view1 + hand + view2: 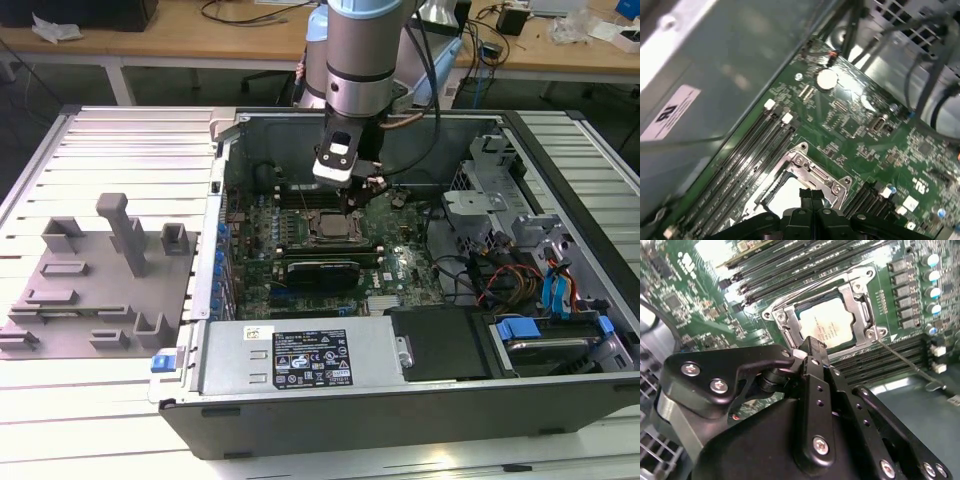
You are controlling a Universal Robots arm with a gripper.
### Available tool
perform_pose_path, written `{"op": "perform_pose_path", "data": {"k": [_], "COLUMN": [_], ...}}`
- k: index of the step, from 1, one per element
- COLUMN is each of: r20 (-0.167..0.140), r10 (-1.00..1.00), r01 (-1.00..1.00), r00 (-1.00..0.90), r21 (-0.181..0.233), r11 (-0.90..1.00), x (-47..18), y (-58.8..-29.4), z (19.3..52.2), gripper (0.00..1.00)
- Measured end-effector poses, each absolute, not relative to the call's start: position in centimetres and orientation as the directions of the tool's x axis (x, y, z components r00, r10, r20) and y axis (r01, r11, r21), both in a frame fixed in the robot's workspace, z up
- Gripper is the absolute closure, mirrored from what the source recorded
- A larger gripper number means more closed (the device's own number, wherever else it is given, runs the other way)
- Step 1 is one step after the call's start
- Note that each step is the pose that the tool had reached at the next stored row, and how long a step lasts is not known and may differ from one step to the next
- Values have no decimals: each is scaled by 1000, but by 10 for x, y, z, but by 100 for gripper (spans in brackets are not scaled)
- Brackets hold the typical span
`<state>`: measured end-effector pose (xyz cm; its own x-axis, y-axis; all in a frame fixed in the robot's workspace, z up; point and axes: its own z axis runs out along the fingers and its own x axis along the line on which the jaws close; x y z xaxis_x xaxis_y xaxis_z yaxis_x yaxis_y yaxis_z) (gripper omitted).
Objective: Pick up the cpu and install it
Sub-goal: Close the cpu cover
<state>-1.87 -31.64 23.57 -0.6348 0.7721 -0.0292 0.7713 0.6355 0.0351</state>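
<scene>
The end effector [812, 346], its fingers pressed together and holding nothing, hangs at the edge of the socket frame [862, 295]. The cpu [829, 324] lies flat inside that frame on the motherboard [705, 315]. Any motion here should be slow, vertical and clear of the frame.

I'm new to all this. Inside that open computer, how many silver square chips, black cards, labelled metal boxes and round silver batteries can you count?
cpu (silver square chip, sitting in its socket): 1
graphics card (black): 1
power supply box (labelled metal): 1
coin battery (round, silver): 1
Total: 4
</scene>
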Motion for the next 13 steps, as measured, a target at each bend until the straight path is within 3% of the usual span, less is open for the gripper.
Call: {"op": "perform_pose_path", "data": {"k": [13], "r20": [-29], "r10": [570], "r01": [569], "r00": [-821], "r21": [35], "r11": [821], "x": [-19], "y": [-316], "z": [236], "gripper": [89]}}
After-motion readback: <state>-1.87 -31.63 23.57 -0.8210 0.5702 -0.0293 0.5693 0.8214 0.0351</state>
